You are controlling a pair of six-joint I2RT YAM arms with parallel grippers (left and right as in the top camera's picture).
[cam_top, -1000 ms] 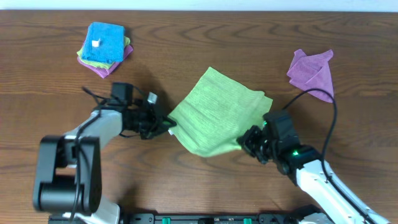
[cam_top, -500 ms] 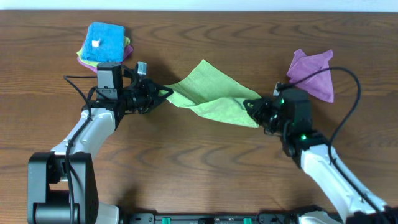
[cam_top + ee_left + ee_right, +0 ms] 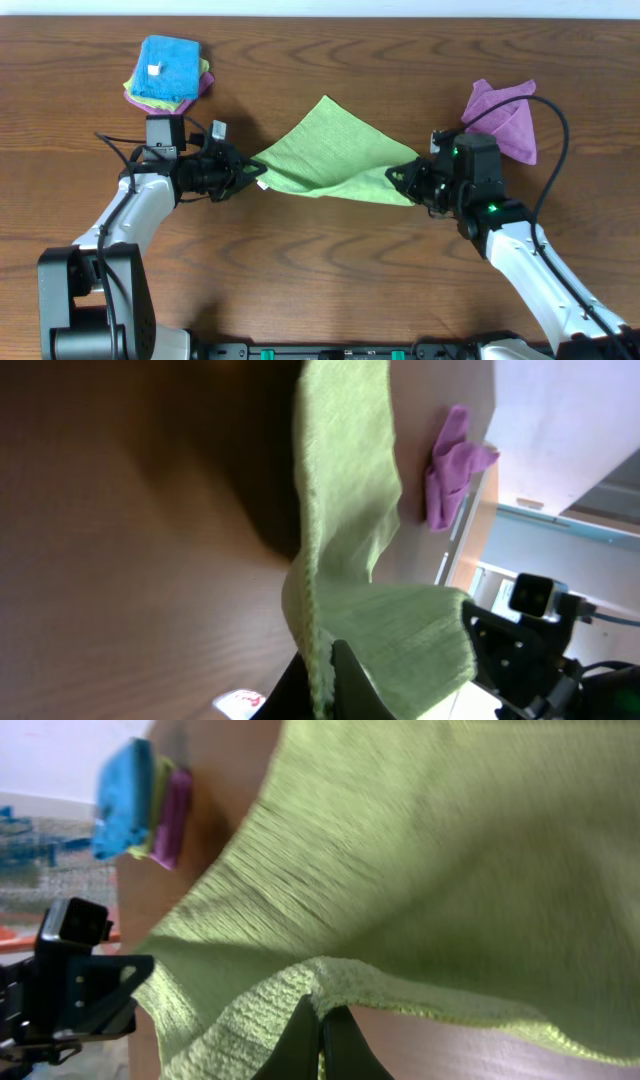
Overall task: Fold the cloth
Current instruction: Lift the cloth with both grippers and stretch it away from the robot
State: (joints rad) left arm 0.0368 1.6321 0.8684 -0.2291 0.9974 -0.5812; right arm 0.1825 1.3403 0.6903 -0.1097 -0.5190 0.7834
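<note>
The lime-green cloth (image 3: 330, 160) hangs stretched between my two grippers above the middle of the table, with one corner pointing to the far side. My left gripper (image 3: 250, 175) is shut on the cloth's left corner; its small white tag (image 3: 240, 703) shows beside the fingers. My right gripper (image 3: 400, 178) is shut on the cloth's right corner. In the left wrist view the cloth (image 3: 345, 530) runs away from my fingers (image 3: 325, 680). In the right wrist view the cloth (image 3: 420, 870) fills the frame above my closed fingers (image 3: 322, 1030).
A stack with a bright blue folded cloth (image 3: 166, 68) on top lies at the far left. A crumpled purple cloth (image 3: 500, 115) lies at the far right, just behind my right arm. The brown wooden table (image 3: 330, 270) lies below.
Both grippers have lifted the cloth off the table and moved it toward the far side. They have stayed about as far apart, and the cloth is still stretched between them.
</note>
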